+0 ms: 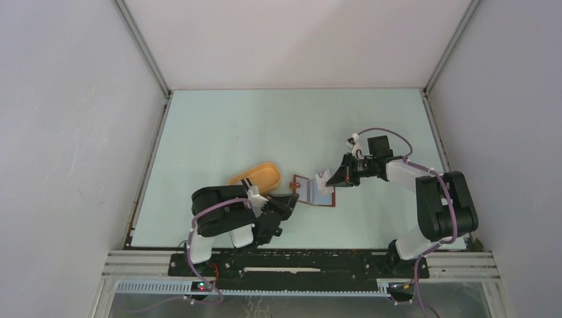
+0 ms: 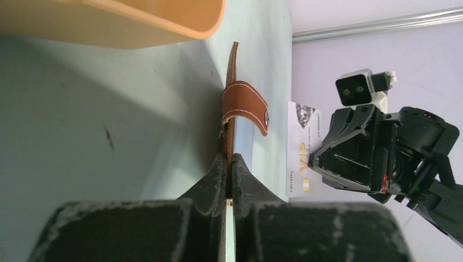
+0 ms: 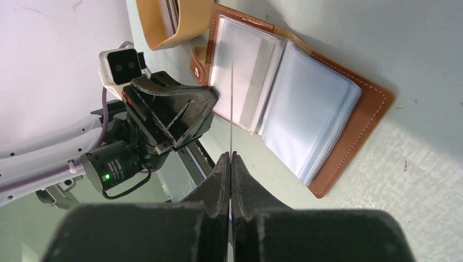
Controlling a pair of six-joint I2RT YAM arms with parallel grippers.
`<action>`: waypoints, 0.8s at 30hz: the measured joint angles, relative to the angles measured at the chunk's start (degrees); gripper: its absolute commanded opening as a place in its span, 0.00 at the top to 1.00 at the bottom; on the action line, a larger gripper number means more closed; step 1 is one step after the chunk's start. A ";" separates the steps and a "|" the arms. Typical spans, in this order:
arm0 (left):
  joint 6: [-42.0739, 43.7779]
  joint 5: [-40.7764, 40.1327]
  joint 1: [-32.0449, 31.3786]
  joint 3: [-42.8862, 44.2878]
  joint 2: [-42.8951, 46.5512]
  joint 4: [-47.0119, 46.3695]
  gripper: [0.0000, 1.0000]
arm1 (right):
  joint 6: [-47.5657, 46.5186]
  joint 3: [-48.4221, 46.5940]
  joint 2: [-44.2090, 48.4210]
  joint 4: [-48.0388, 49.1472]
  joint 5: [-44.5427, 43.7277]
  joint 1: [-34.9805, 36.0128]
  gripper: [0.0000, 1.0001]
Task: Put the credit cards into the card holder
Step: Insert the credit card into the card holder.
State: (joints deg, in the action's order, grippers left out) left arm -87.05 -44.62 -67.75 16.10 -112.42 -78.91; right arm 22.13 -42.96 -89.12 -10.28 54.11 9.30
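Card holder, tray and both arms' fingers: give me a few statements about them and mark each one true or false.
1. The reddish-brown leather card holder is open, its clear sleeves showing. True.
2. The right arm's fingers are empty. False: they pinch a white card printed VIP.
3. The left arm's fingers clamp the holder's edge. True.
4. The orange-yellow oval tray sits on the holder's right-arm side. False: it sits on the left arm's side.
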 measured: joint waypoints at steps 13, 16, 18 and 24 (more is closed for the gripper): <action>2.62 3.06 0.39 0.50 -0.61 -2.21 0.36 | 0.22 -0.09 -9.16 0.66 -0.04 1.09 1.00; 5.57 6.05 1.57 0.00 0.00 -3.13 0.35 | 0.22 -0.17 -9.29 0.70 -0.02 1.51 1.00; 7.26 8.52 2.75 0.00 0.00 -3.67 0.36 | 0.22 -0.48 -9.40 0.72 0.07 1.81 1.00; 11.91 15.02 5.75 -1.38 -0.02 -5.73 0.43 | 0.09 -1.11 -9.46 0.74 0.90 1.99 1.00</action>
State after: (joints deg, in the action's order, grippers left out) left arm -75.13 -29.61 -62.00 14.72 -112.44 -84.64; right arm 22.22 -44.07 -98.59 -9.54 55.00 11.29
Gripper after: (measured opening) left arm 0.611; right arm 0.007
